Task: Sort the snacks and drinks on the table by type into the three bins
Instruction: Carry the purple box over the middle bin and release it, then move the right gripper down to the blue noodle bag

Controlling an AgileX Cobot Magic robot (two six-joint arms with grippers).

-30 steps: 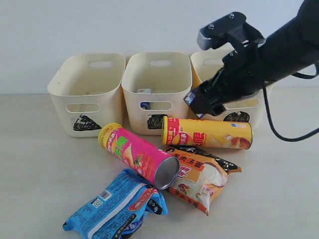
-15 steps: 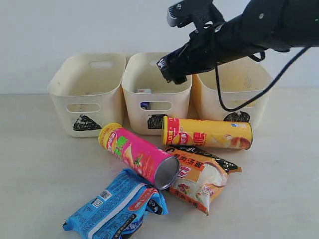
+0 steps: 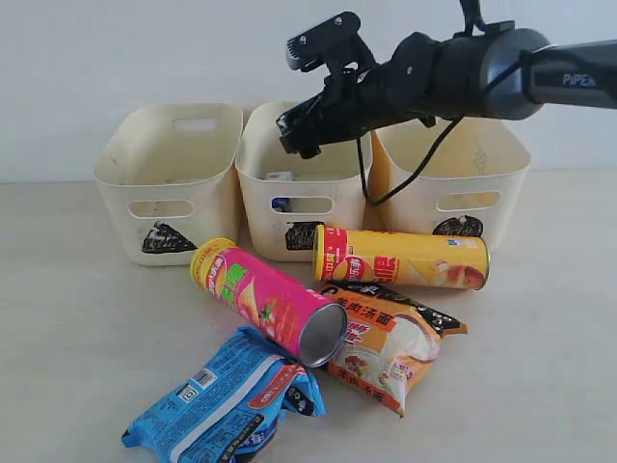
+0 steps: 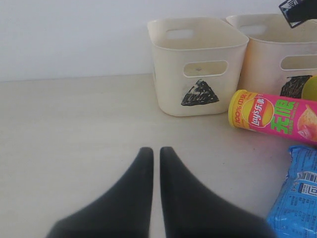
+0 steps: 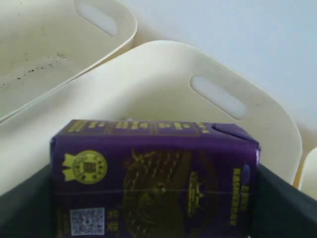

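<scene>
My right gripper (image 3: 297, 133) is shut on the dark purple carton (image 5: 153, 173) and holds it in the air over the middle bin (image 3: 253, 154), the one with the square mark. A white carton with blue print (image 3: 280, 177) lies inside that bin. On the table (image 3: 77, 318) lie the pink-magenta tube (image 3: 270, 301), the yellow tube (image 3: 400, 258), the blue bag (image 3: 227, 400) and the orange-black-white bag (image 3: 390, 342). My left gripper (image 4: 156, 151) is shut on nothing, well above bare table, well short of the triangle bin (image 4: 198, 64).
The triangle bin (image 3: 169, 145) stands on the left and the circle bin (image 3: 453, 174) on the right of the row against the white wall. The right arm's cable (image 3: 415, 164) hangs across the circle bin. The pink tube (image 4: 277, 115) and blue bag (image 4: 297, 193) lie beside my left gripper.
The right arm has swung to the left with the purple carton, from in front of the circle bin to above the middle bin. The items on the table have not moved.
</scene>
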